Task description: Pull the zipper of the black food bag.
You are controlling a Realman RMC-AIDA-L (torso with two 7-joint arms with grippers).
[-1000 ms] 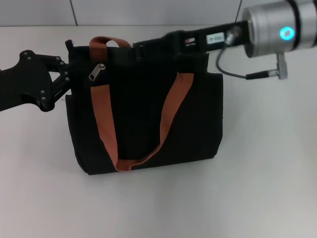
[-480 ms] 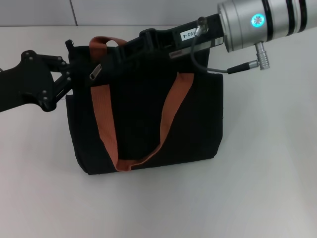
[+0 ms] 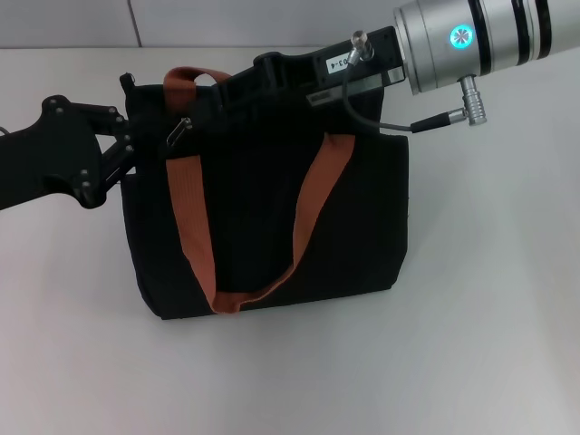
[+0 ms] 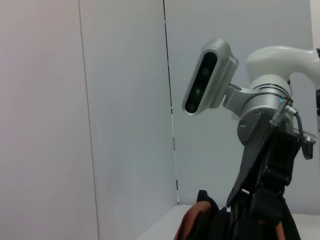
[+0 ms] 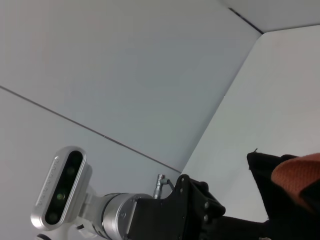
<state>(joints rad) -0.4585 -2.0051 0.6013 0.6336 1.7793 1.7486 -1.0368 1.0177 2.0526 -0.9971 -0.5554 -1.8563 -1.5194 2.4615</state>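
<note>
The black food bag [image 3: 263, 217] stands upright mid-table, one rust-brown handle [image 3: 190, 217] hanging down the front, the other looping up above the top edge. The zipper [image 3: 178, 134], a small silver pull tab, lies tilted at the bag's top left. My left gripper [image 3: 127, 143] is closed on the bag's upper left edge. My right gripper [image 3: 201, 113] reaches in from the upper right along the bag's top, its tip just right of the tab; its fingers blend into the black fabric. The left wrist view shows the right gripper [image 4: 265, 170] above a brown handle [image 4: 192, 225]. The right wrist view shows the bag's corner [image 5: 272, 200].
The bag stands on a white table [image 3: 471, 344], with a pale tiled wall [image 3: 272, 23] behind it. The right arm's silver wrist [image 3: 480, 41] and its looping cable [image 3: 390, 118] hang over the bag's top right.
My right gripper has moved left along the bag's top toward the zipper tab, and its wrist has turned. The tab now looks narrower and more tilted. The left gripper has stayed put.
</note>
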